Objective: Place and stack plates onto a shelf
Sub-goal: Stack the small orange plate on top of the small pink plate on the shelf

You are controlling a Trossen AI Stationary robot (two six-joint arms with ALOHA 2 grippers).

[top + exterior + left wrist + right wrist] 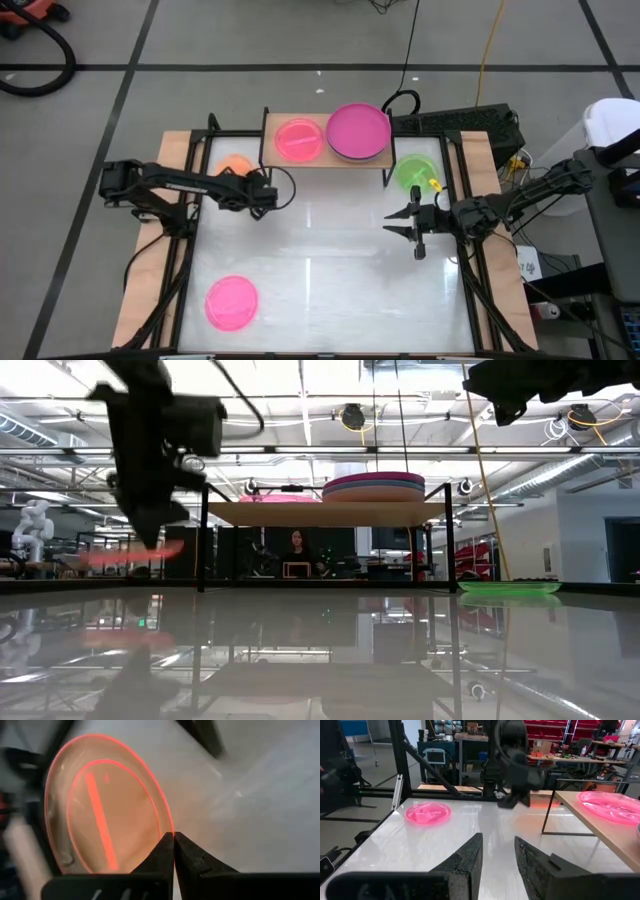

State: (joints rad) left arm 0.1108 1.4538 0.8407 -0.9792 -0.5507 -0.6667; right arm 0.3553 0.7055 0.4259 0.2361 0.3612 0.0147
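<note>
My left gripper [250, 186] is shut on the small orange plate [235, 165], whose near part my arm hides in the high view. In the low view the orange plate [130, 555] hangs tilted above the table, left of the shelf [325, 513]. The shelf [325, 160] carries a hot-pink plate [298, 140] and a magenta-topped stack [358, 130]. A green plate [415, 172] lies flat on the table right of the shelf. Another hot-pink plate [232, 302] lies near the table's near-left corner. My right gripper [405, 220] hovers open near the green plate. My left gripper pinches the orange plate's rim [170, 827] between its two shut fingers [160, 855]. The plate is lifted clear of the table and tilted, spreading away from the fingertips.
The shelf's thin black legs [202, 540] stand just right of the held plate. Wooden edge strips [170, 150] border the white tabletop. The right wrist view shows my left arm [512, 765] across the table. A person [297, 550] sits in the room beyond.
</note>
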